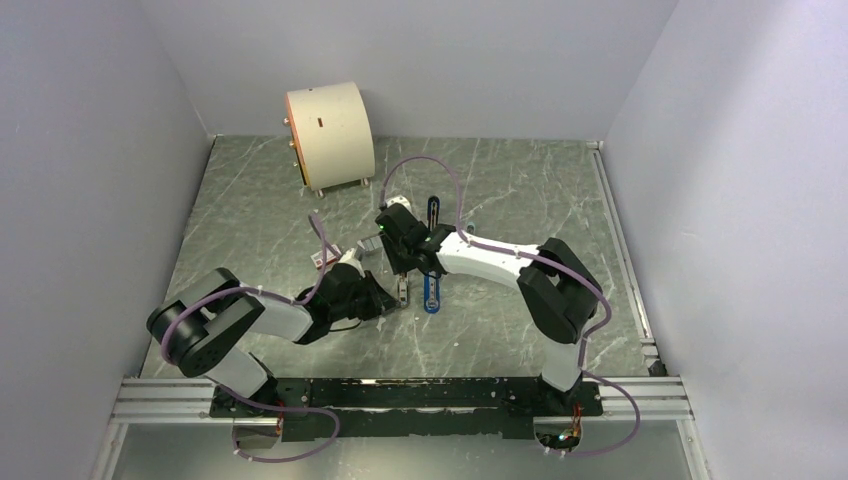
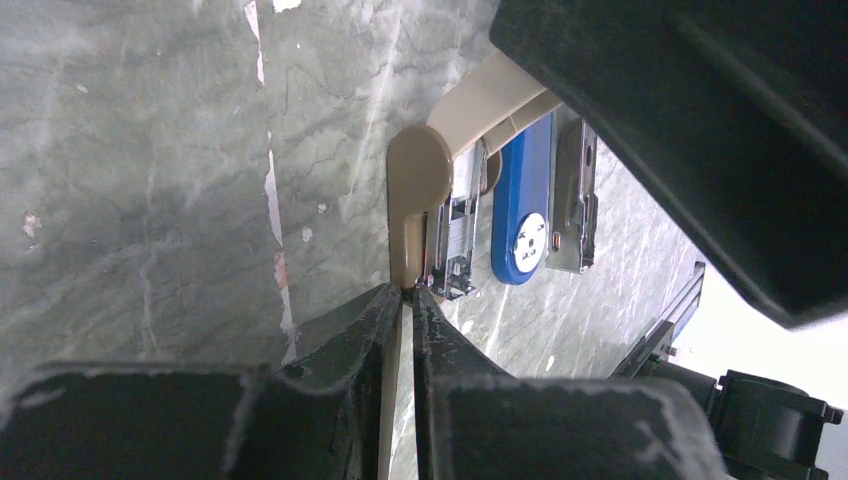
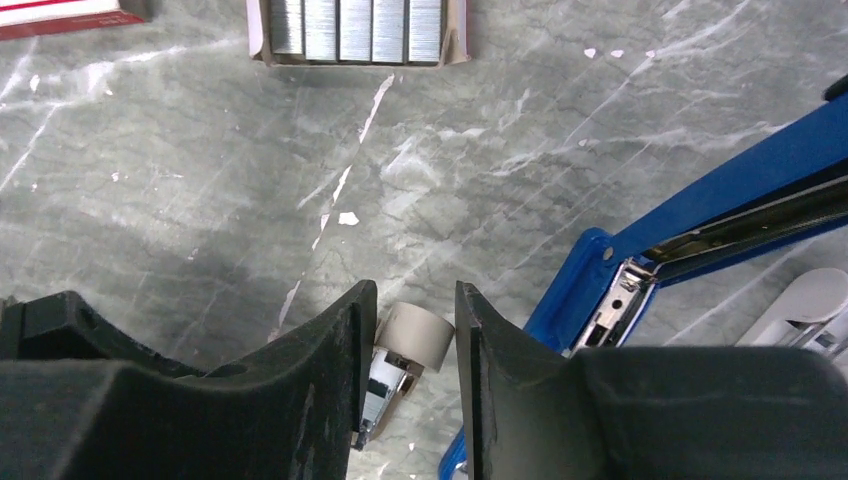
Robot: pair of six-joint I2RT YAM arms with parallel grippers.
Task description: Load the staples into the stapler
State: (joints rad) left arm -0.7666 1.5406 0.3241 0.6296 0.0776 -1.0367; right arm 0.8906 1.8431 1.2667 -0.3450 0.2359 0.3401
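The blue stapler point(image 1: 432, 293) lies hinged open on the table, its black half point(image 1: 432, 213) stretched away from me. It also shows in the left wrist view point(image 2: 523, 205) and the right wrist view point(image 3: 700, 195), with its metal rail point(image 2: 572, 190) exposed. The staples point(image 3: 355, 28) lie as silvery strips in an open card tray. My left gripper point(image 2: 408, 292) is shut on the thin edge of a beige stapler-like piece point(image 2: 415, 190). My right gripper point(image 3: 410, 300) is closing around the raised end of that piece's beige arm point(image 3: 420, 335), left of the stapler.
A red-and-white box point(image 3: 60, 10) lies beside the tray; it also shows in the top view point(image 1: 322, 258). A cream drum-shaped object point(image 1: 330, 135) stands at the back left. Both grippers point(image 1: 375, 295) point(image 1: 400, 262) crowd together mid-table. White walls close in three sides.
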